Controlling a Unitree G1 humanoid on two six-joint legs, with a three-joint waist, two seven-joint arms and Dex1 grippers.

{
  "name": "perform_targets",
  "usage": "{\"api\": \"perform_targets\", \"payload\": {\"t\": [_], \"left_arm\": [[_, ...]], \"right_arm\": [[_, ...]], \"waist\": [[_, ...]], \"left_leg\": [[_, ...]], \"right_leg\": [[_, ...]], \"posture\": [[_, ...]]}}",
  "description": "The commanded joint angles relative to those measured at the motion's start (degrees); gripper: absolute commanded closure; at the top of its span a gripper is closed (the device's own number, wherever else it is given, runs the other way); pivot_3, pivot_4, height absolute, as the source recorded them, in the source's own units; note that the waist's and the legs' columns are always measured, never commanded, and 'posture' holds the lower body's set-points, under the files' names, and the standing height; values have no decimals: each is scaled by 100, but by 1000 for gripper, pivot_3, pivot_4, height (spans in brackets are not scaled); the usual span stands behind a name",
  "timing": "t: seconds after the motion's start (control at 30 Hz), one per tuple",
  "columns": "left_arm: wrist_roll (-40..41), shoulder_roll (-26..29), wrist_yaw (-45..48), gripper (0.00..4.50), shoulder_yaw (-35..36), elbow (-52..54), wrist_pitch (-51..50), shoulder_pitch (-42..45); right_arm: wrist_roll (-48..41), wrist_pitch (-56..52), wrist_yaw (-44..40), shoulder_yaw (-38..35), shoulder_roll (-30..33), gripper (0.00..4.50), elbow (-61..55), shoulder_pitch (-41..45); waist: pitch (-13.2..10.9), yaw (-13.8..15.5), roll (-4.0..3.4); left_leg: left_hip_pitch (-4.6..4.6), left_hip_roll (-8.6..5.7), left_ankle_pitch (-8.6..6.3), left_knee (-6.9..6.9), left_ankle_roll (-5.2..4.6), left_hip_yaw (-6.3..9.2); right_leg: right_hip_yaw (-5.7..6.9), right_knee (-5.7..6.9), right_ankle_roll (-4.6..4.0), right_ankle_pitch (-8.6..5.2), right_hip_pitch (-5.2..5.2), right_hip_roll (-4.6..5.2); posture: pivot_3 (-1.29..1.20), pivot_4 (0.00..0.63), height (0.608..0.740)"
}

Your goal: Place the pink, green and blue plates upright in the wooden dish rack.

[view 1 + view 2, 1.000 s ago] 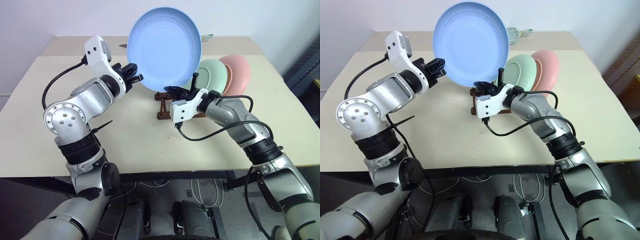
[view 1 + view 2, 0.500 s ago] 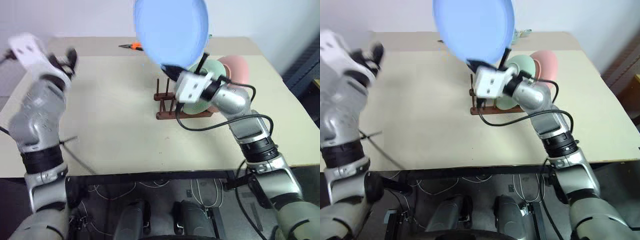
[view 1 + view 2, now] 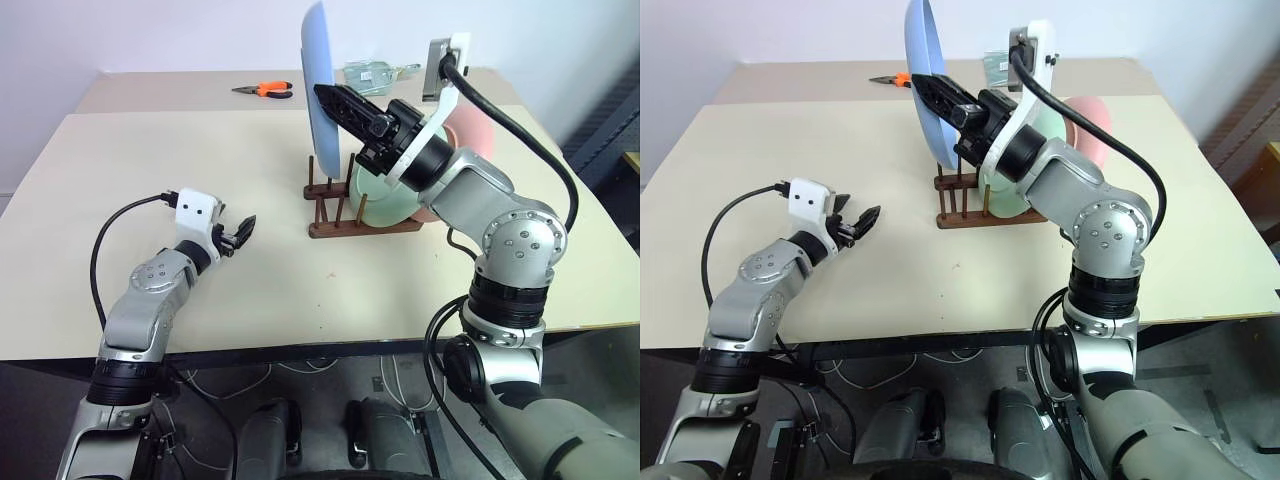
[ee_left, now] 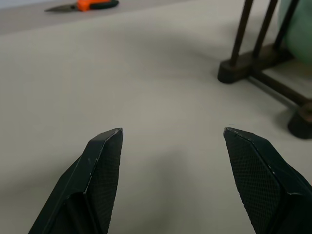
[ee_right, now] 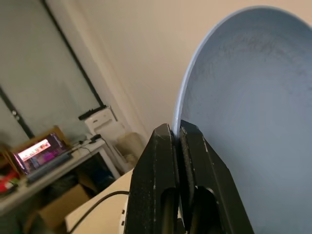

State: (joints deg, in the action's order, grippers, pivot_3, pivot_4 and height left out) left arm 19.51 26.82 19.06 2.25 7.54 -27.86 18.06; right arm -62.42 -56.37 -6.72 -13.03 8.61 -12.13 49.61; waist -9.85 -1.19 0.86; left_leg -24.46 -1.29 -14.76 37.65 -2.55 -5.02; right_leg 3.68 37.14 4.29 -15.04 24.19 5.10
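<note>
The blue plate [image 3: 316, 60] stands on edge in the air above the left end of the wooden dish rack [image 3: 333, 228], its rim clamped in my right gripper [image 3: 326, 94], which is shut on it [image 5: 176, 134]. The green plate [image 3: 385, 205] and the pink plate [image 3: 472, 135] lean upright in the rack behind my right arm. Low over the table, left of the rack, my left gripper [image 3: 240, 232] points at the rack's end pegs [image 4: 243, 63]. It is open with nothing between its fingers.
Orange-handled pliers [image 3: 265, 90] and a clear glass item [image 3: 375, 72] lie on the far table behind the rack. Bare tabletop [image 3: 250, 170] stretches between my left gripper and the rack. The table's front edge runs just below my left arm.
My left gripper let go of the blue plate, opened, and dropped down and left to the table. My right gripper lifted the plate and rolled it from face-on to edge-on over the rack.
</note>
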Motion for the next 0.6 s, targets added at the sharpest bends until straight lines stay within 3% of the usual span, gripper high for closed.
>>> {"api": "perform_targets", "payload": {"t": [0.03,0.6], "left_arm": [[82,52,326,1142,7,388,-40,-119],[276,51,1156,1142,-138,1085,-349,-620]], "right_arm": [[-476,-84,249,-250,-9,4500,86,197],[-1175,-117,1157,-605,-57,4500,1531,624]], "waist": [[0,4,0],[-3,-2,-8]], "left_leg": [[-1,0,0,0,-1,-1],[-4,1,-1,0,-6,-2]], "right_leg": [[0,-1,0,0,0,0],[-2,-2,0,0,3,1]], "posture": [[0,150,740],[0,150,740]]}}
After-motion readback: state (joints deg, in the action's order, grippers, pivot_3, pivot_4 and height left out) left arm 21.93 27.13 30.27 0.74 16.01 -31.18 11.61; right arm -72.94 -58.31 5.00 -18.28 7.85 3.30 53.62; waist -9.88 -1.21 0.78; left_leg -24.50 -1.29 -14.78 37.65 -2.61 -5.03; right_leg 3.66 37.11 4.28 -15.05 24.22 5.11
